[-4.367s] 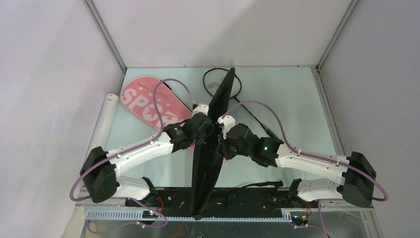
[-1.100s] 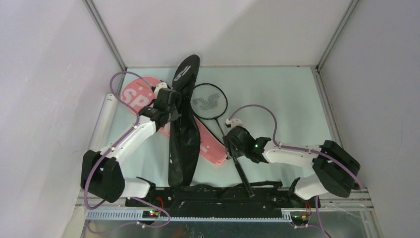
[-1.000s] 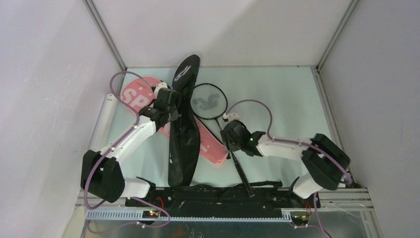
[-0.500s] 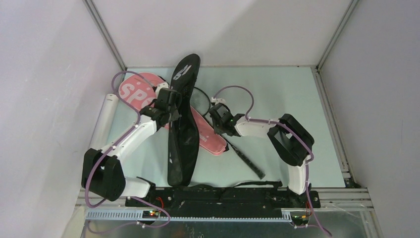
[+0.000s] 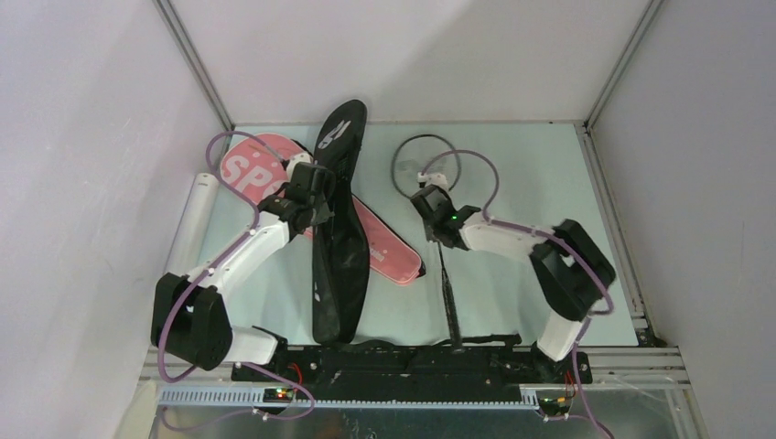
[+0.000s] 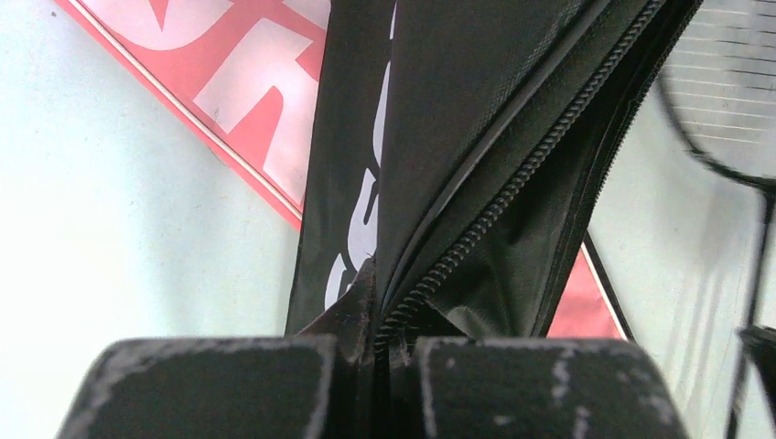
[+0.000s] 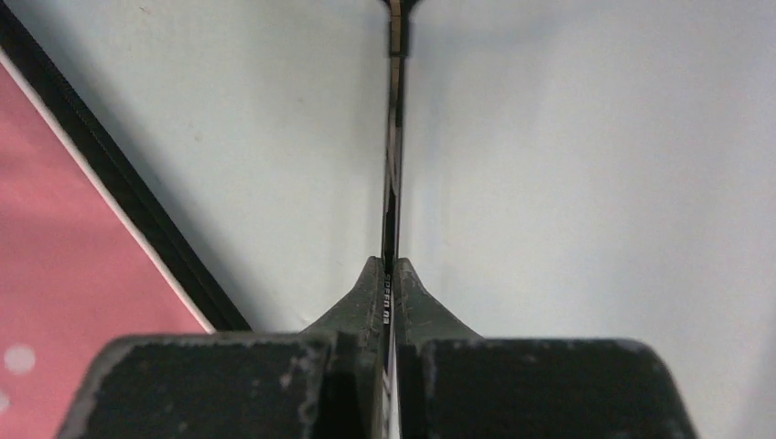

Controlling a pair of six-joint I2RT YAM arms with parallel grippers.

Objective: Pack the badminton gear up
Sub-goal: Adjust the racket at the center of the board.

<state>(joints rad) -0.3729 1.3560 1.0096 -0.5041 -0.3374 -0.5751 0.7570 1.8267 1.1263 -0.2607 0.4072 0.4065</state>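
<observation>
The black bag (image 5: 337, 247) lies across the pink "SPORT" bag (image 5: 245, 169). My left gripper (image 5: 316, 197) is shut on the black bag's zipper edge (image 6: 476, 210), with the fabric pinched between the fingers (image 6: 380, 343). The pink bag (image 6: 229, 91) lies under it. A black racket (image 5: 446, 279) lies to the right, head far, handle toward the near edge. My right gripper (image 5: 437, 219) is shut on its thin shaft (image 7: 393, 137), just below the head; the jaws (image 7: 392, 274) clamp the shaft. The white tube (image 5: 192, 219) lies at the left edge.
The pink bag's lower end (image 5: 393, 256) reaches out right of the black bag, close to the racket shaft, and shows at the left of the right wrist view (image 7: 55, 274). Walls enclose the table on three sides. The arms' base rail (image 5: 412, 361) runs along the near edge.
My right gripper has shut on the racket shaft and carried the racket right, away from the black bag; its handle now points to the near edge. The left arm holds still.
</observation>
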